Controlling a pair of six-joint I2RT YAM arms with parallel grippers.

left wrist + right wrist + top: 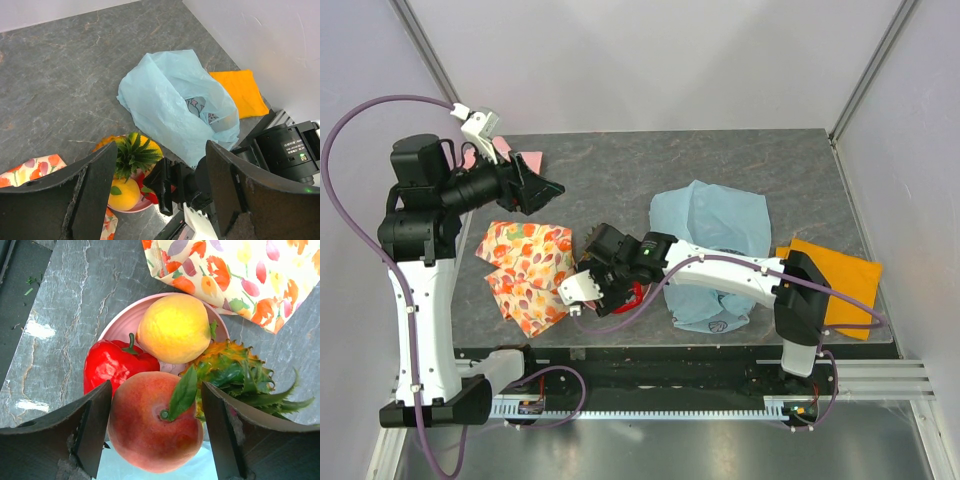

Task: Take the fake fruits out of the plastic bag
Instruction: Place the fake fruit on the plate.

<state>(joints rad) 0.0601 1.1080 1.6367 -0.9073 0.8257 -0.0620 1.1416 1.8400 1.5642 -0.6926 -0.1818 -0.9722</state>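
peach (pixel 155 420), pepper (pixel 112 365), mango (pixel 174 327), pineapple (pixel 235 370) crowd a pink bowl (pixel 125 315) near the crumpled blue bag (pixel 160 100).

The fruits (pixel 170 340) lie in a bowl (pixel 125 315) between patterned cloth (pixel 525 265), left, and bag (pixel 710 220), right; plain cloth (pixel 840 275) right of bag.

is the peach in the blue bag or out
Out: the pink-orange plastic peach lies uncovered at the pink bowl, against the red plastic pepper and yellow fruit.

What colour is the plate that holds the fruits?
Pink. The plate shows best in the right wrist view.
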